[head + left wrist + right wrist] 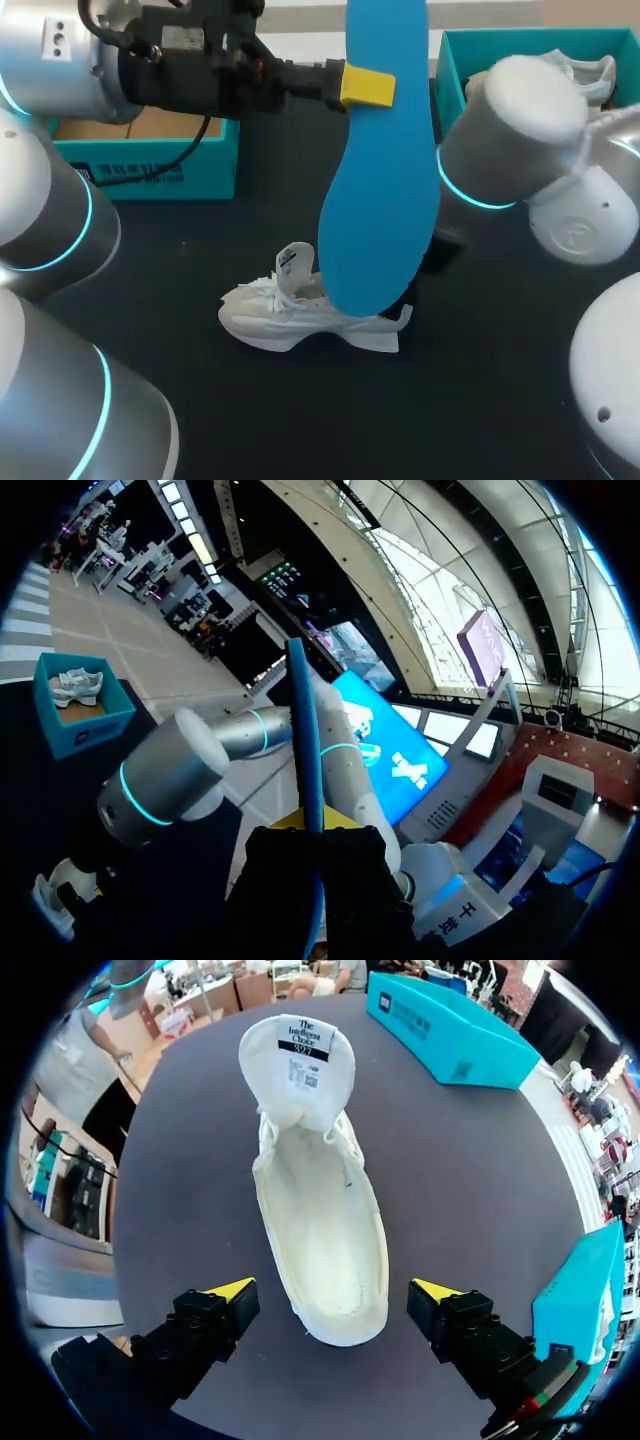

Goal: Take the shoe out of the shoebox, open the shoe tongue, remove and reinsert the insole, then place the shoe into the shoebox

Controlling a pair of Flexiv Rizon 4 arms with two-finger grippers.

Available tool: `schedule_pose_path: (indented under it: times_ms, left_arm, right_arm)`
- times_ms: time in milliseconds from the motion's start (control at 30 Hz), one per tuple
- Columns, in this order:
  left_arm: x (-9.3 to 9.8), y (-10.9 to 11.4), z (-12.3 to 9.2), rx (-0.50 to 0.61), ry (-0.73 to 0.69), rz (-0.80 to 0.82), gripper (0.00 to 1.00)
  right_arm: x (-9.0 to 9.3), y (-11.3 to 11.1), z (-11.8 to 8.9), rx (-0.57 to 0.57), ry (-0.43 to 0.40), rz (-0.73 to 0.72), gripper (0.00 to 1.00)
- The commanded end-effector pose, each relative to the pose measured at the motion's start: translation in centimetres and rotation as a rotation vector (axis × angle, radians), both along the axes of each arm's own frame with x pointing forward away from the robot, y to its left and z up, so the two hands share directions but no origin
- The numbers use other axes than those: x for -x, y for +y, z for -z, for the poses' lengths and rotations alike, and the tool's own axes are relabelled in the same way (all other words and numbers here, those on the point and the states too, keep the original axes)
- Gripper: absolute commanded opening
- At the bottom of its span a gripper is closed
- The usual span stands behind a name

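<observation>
White lace-up shoe (320,1250) sits on the black desk (300,420), tongue (297,1065) folded back, beneath the wide-open right claw (332,1292), seemingly awaiting reinsertion; left claw (365,87) clamps the blue foam insole (385,180) upright above it.

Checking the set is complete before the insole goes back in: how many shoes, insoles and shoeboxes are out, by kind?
White shoes: 2 (loose shoe, boxed shoe)
Blue insole: 1
Teal shoeboxes: 2 (left shoebox, right shoebox)
Total: 5
</observation>
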State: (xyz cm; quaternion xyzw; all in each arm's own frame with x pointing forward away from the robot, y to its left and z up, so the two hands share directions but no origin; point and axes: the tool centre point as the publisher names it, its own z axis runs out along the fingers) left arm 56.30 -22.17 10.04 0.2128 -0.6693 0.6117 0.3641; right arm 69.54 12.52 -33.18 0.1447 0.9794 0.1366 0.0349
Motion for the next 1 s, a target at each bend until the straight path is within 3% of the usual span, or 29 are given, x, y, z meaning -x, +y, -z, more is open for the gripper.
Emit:
schedule_pose_path:
  times_ms: [33,1000]
  left_arm:
    - [-0.02,-0.1,0.13,0.001,0.0,0.001,0.0]
    - [-0.02,-0.1,0.13,0.001,0.0,0.001,0.0]
  right_arm:
    - [0.29,0.11,-0.29,0.176,0.041,0.006,1.0]
    - [0.38,-0.57,0.02,0.175,0.039,0.0,1.0]
